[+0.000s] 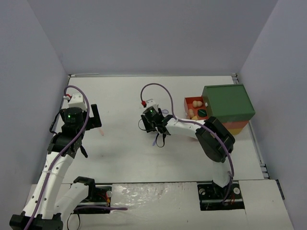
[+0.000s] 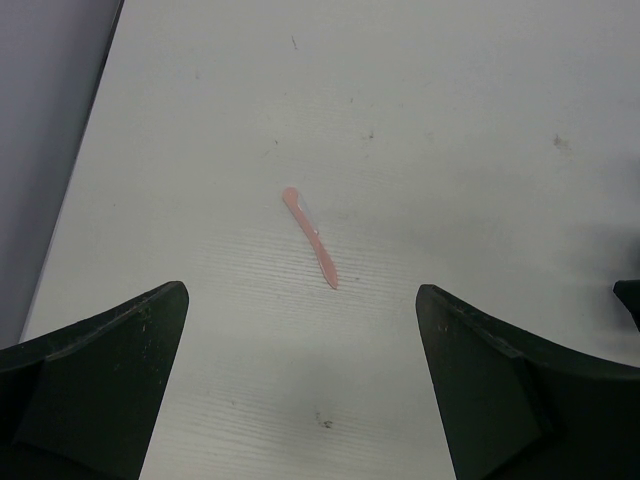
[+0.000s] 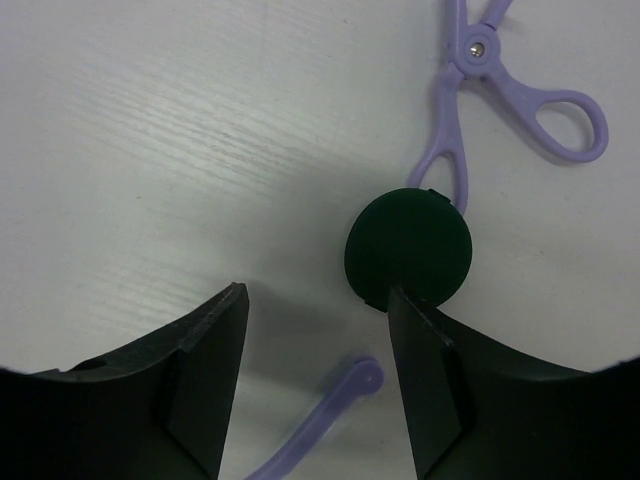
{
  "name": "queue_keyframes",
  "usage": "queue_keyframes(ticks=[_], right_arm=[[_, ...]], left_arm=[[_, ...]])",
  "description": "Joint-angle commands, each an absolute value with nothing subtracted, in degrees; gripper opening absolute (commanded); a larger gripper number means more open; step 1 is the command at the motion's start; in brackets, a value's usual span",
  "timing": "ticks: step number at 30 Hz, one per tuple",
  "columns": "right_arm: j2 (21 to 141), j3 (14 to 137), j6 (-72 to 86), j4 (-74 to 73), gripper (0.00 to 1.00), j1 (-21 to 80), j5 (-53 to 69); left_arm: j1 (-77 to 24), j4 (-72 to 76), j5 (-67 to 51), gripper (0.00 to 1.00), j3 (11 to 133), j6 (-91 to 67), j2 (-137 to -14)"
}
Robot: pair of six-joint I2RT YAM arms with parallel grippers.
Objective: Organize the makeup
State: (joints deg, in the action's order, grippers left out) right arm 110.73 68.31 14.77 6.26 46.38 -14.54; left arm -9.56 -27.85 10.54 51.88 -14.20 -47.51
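Observation:
A thin pink stick lies flat on the white table, just ahead of my left gripper, which is wide open and empty above it. The top view shows the same pink stick beside the left gripper. My right gripper hovers open low over the table. One fingertip overlaps the edge of a dark green disc, and the end of a lilac thin tool lies between the jaws. A lilac scissor-like tool touches the disc's far side. From above, the right gripper is near mid-table.
A big green-topped box stands at the right. Its red drawer is pulled out and holds tan sponges and another dark green disc. Grey walls close in the table on three sides.

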Motion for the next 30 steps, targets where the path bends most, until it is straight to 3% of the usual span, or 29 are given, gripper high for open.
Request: queue_keyframes(ticks=[1, 16, 21, 27, 30], right_arm=[[111.82, 71.28, 17.71, 9.32, 0.49, 46.39, -24.42], [116.03, 72.03, 18.62, 9.32, 0.39, 46.67, -30.67], [116.25, 71.81, 18.9, 9.17, 0.26, 46.64, -32.15], [114.02, 71.22, 18.4, 8.88, 0.03, 46.75, -32.28], [110.3, 70.5, 17.54, 8.68, 0.0, 46.99, -31.6]], left_arm=[[-9.05, -25.93, 10.72, 0.97, 55.46, -15.12, -47.37], [-9.05, -25.93, 10.58, 0.97, 55.51, -15.12, -47.42], [-9.05, -25.98, 10.6, 0.97, 55.46, -15.12, -47.37], [-9.06, -25.93, 10.63, 0.97, 55.46, -15.12, -47.37], [-9.05, -25.93, 10.61, 0.97, 55.46, -15.12, -47.31]])
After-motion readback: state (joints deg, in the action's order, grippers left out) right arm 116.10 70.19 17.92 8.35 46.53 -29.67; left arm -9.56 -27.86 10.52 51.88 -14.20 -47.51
